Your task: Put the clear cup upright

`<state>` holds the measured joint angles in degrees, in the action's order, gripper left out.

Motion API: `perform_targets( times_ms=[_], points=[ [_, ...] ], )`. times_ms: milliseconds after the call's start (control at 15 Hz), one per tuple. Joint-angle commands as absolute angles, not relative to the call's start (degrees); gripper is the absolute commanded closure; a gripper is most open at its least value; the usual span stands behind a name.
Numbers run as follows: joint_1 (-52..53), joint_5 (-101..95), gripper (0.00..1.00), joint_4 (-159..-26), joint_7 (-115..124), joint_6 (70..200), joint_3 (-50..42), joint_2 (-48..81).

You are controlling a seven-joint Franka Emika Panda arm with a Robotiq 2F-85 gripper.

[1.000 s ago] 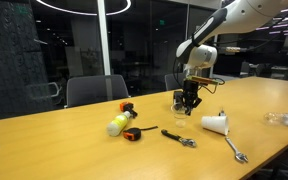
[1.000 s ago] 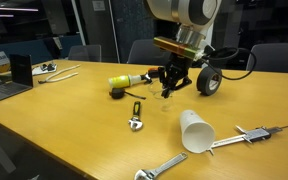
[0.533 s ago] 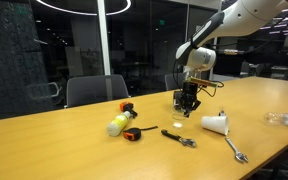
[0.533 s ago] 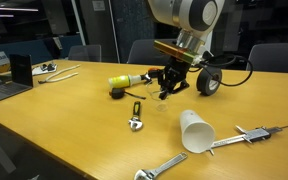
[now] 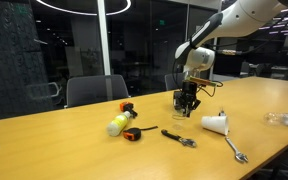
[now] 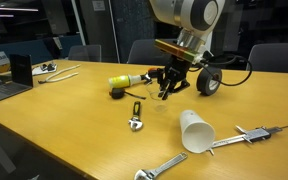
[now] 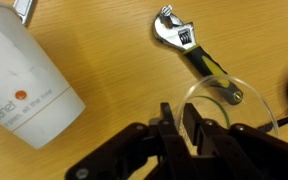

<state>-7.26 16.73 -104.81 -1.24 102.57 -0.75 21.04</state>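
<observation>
The clear cup shows in the wrist view as a faint see-through ring with its open rim facing the camera. My gripper is slightly open and opening around its wall, one finger inside the rim and one outside. In both exterior views the gripper hangs just above the wooden table near its middle. The cup is only a faint glint under it. The opaque white cup lies on its side close by.
A black-handled wrench lies beside the gripper. A yellow bottle, a second wrench, a clear plastic bottle and a laptop are also on the table. Chairs stand behind.
</observation>
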Motion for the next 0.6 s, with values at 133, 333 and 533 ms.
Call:
perform_targets(
  times_ms=[133,333,533],
  points=[
    [-6.6,16.4,0.32,-101.5,0.0,99.5,-1.4,22.2],
    [-6.3,16.1,0.1,-101.3,0.4,99.4,-1.4,21.8],
    [-5.9,15.1,0.0,-100.7,1.1,99.2,-1.4,21.1]
  ],
)
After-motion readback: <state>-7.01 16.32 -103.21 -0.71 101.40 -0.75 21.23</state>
